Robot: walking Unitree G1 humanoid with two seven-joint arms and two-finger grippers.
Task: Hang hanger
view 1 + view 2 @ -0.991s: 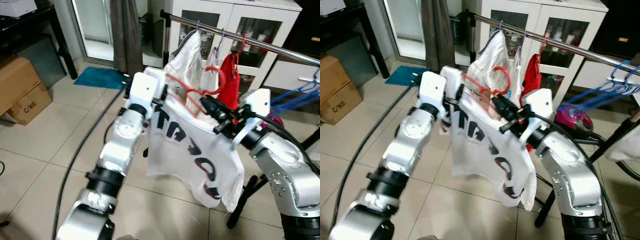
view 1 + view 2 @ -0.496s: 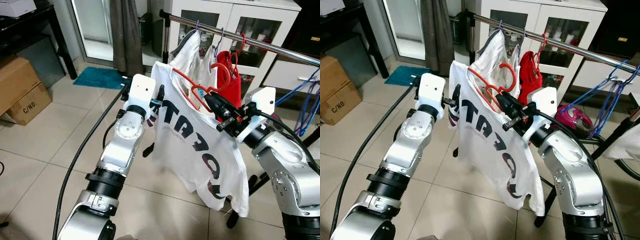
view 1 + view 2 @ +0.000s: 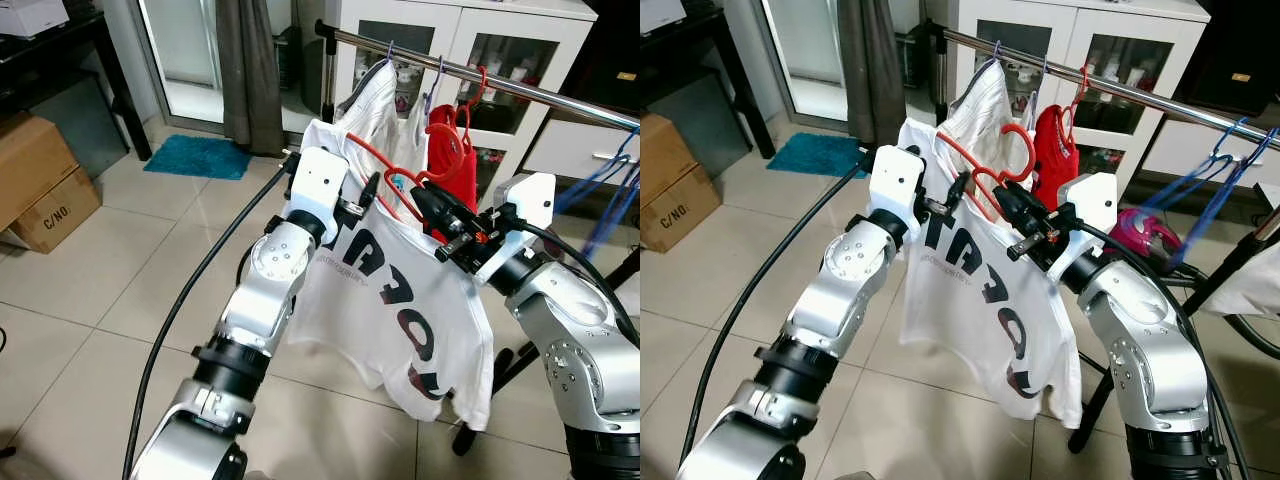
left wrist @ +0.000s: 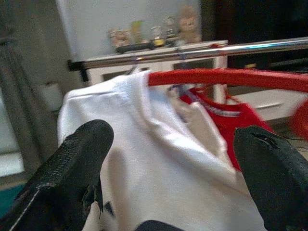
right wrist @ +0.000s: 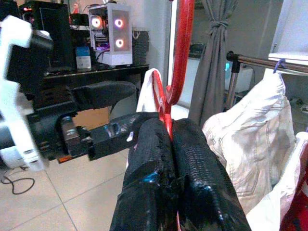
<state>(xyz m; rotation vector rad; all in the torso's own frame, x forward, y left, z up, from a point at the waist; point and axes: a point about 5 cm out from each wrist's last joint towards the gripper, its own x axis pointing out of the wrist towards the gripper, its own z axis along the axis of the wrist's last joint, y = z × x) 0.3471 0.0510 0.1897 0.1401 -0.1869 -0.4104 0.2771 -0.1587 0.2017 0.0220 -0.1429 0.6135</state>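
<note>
Fingers of my right gripper (image 5: 169, 159) clamp the red hanger (image 3: 985, 165) at its neck, hook pointing up toward the steel rail (image 3: 560, 98) just above and beyond, white T-shirt (image 3: 980, 300) draped below, while my left gripper (image 4: 173, 159) stands spread beside the shirt's shoulder

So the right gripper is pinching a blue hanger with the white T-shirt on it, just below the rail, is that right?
Not quite: the hanger is red, not blue, as the right wrist view shows. The right gripper is pinching it, with the white T-shirt on it, just below the rail.
</note>
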